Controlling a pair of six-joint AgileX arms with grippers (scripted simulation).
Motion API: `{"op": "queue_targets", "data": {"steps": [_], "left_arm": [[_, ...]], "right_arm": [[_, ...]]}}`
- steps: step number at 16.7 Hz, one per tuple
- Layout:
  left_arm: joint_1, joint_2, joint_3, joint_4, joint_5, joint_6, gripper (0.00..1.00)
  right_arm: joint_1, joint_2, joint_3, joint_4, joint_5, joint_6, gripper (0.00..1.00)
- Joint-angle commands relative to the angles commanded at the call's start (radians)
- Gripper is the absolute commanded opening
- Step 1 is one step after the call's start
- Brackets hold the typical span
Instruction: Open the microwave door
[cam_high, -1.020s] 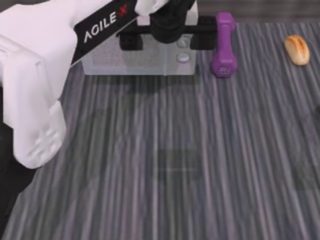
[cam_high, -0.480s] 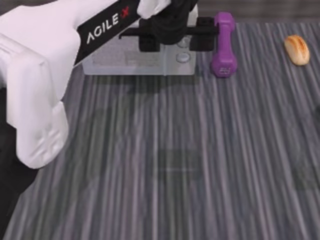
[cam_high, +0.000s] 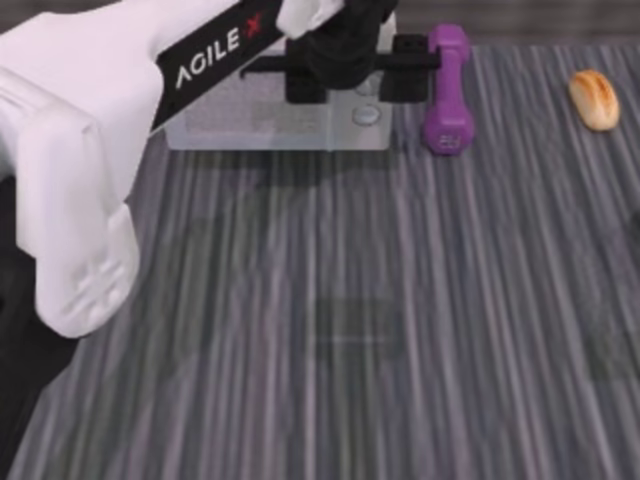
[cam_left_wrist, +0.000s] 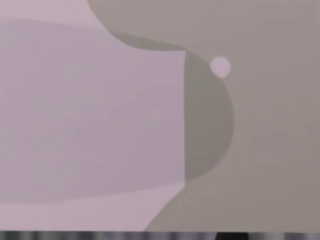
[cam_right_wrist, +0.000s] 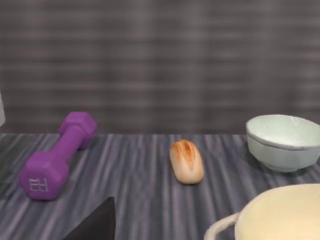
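Note:
The white microwave (cam_high: 200, 135) stands at the back of the table, left of centre, largely covered by my left arm. Its door (cam_high: 255, 125), with the grey mesh window, lies flush with the front. Two silver knobs (cam_high: 367, 115) sit on the panel to the door's right. My left gripper (cam_high: 355, 85) hangs over the microwave's right part, open, one black finger (cam_high: 305, 85) above the door's right end and the other (cam_high: 405, 80) past the knob panel. The left wrist view is filled by a pale surface of the microwave (cam_left_wrist: 260, 150), very close. My right gripper shows only as one dark fingertip (cam_right_wrist: 97, 225).
A purple dumbbell (cam_high: 447, 90) lies right beside the microwave, close to the left gripper's outer finger. A bread roll (cam_high: 594, 98) lies at the back right. The right wrist view also shows a pale green bowl (cam_right_wrist: 282, 142) and a cream pot (cam_right_wrist: 280, 217).
The left gripper's finger over the door has slid right, narrowing the gap between the fingers. The left arm has shifted slightly right. The door has not moved.

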Motion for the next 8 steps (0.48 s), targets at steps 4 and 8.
{"op": "queue_targets", "data": {"steps": [4, 8], "left_arm": [[-0.033, -0.008, -0.029, 0.008, 0.020, -0.009, 0.00], [-0.029, -0.074, -0.133, 0.049, -0.001, -0.019, 0.00]], "right_arm": [[0.000, 0.000, 0.000, 0.000, 0.000, 0.000, 1.00], [0.000, 0.000, 0.000, 0.000, 0.000, 0.000, 1.00]]}}
